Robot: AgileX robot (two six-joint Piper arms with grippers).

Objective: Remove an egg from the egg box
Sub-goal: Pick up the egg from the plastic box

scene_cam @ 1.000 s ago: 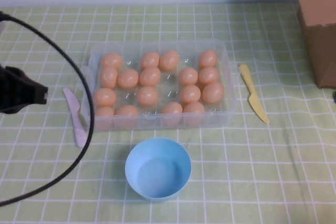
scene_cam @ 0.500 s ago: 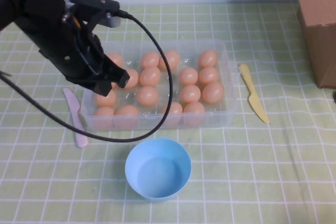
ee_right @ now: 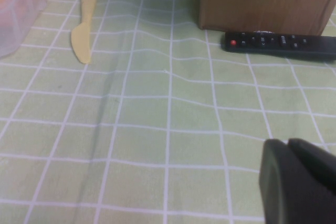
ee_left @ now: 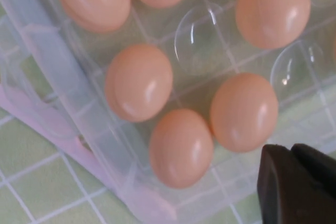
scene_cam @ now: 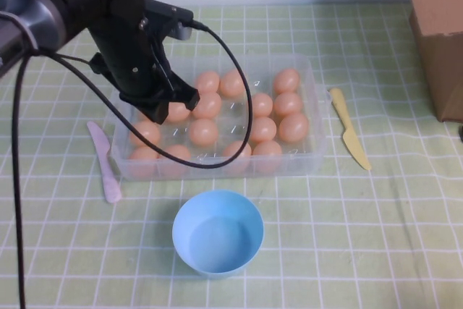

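The clear plastic egg box (scene_cam: pixel 217 169) sits mid-table and holds several peach-orange eggs (scene_cam: pixel 204 132). My left gripper (scene_cam: pixel 165 105) hangs over the box's left part, above the eggs there, and hides some of them. In the left wrist view the box wall (ee_left: pixel 63 72) and close eggs (ee_left: pixel 139 82) show, and the left gripper (ee_left: pixel 295 182) has its dark fingers pressed together with nothing between them, beside an egg (ee_left: pixel 244 111). My right gripper (ee_right: pixel 299 182) is out of the high view; it is shut and empty, low over the tablecloth to the right.
A light-blue bowl (scene_cam: pixel 217 233) stands in front of the box. A pink plastic knife (scene_cam: pixel 105 161) lies left of it and a yellow one (scene_cam: pixel 349 128) right. A cardboard box (scene_cam: pixel 438 27) stands back right, with a black remote (ee_right: pixel 278 42) by it.
My left arm has swung in from the table's left edge to over the egg box's left part, covering some eggs. Nothing else has moved.
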